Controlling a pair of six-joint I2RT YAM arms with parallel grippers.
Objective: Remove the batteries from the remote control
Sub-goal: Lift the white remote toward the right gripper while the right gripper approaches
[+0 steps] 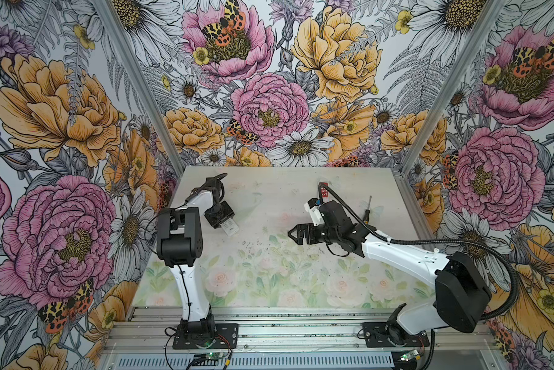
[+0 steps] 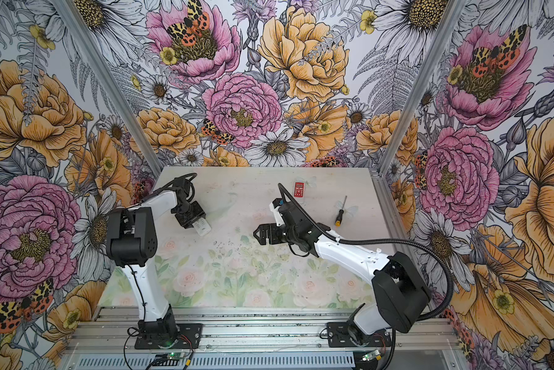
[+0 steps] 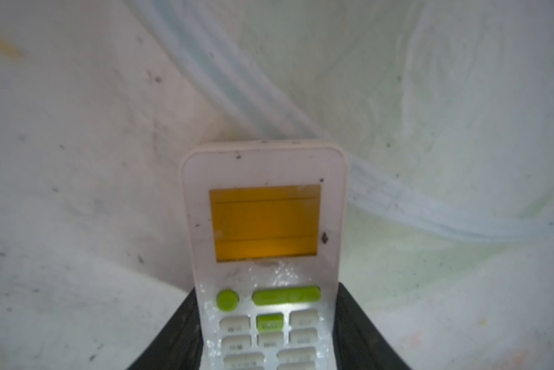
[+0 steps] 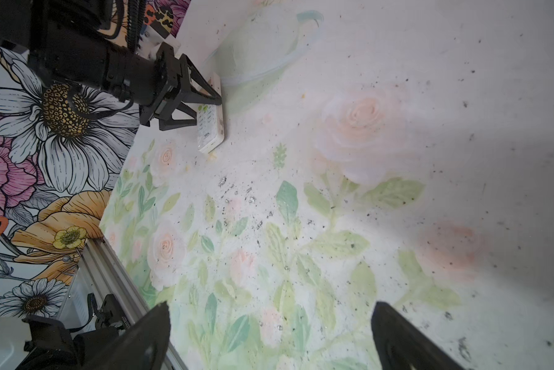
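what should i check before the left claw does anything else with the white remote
1. Grip: ok, the left claw has a finger against each long side of the white remote.
2. Remote's facing: not ok, screen and buttons face up, so its back is hidden.
3. Whether the batteries are out yet: cannot tell, none show in any view.
4. Helper: ok, the right claw is open and empty.
5. Clutter: ok, the screwdriver and red remote lie far back on the right, apart from both claws.
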